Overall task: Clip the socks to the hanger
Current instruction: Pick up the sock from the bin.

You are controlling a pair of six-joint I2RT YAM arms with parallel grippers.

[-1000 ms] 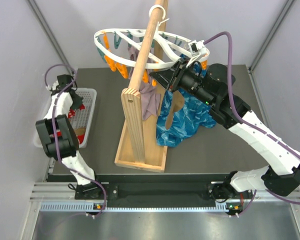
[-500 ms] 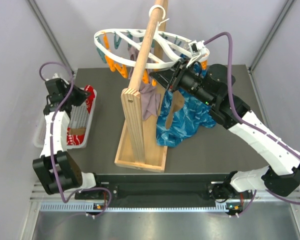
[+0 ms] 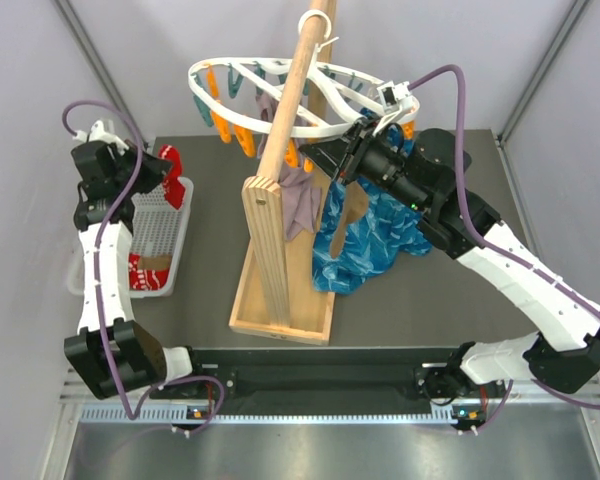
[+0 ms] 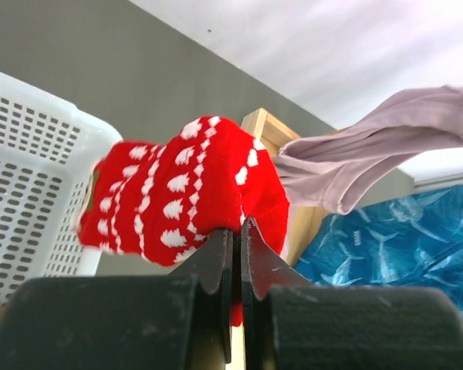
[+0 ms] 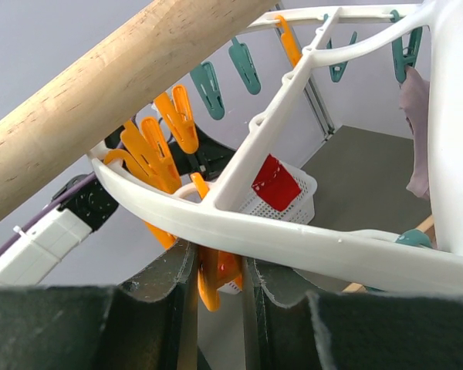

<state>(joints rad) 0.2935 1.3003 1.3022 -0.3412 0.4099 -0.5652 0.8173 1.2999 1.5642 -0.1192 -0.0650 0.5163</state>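
Observation:
My left gripper (image 3: 165, 166) is shut on a red sock with white pattern (image 4: 181, 193) and holds it above the far end of the white mesh basket (image 3: 166, 236). The jaws (image 4: 238, 231) pinch the sock's edge. The white oval hanger (image 3: 325, 128) hangs from the wooden pole, with orange and teal pegs under it. My right gripper (image 3: 358, 138) is at its right front rim (image 5: 293, 239), shut on an orange peg (image 5: 216, 281). A mauve sock (image 3: 302, 205) hangs clipped beside the pole. Another red sock (image 3: 138, 265) and a tan one (image 3: 161, 266) lie in the basket.
The wooden pole stand (image 3: 270, 240) rises from a frame base at the table's middle. A blue patterned cloth (image 3: 375, 235) hangs and pools to the right of it. The basket sits at the left table edge. Grey walls close in on both sides.
My left arm has lifted the red sock out of the basket and raised it up and back. The right arm and hanger have not moved.

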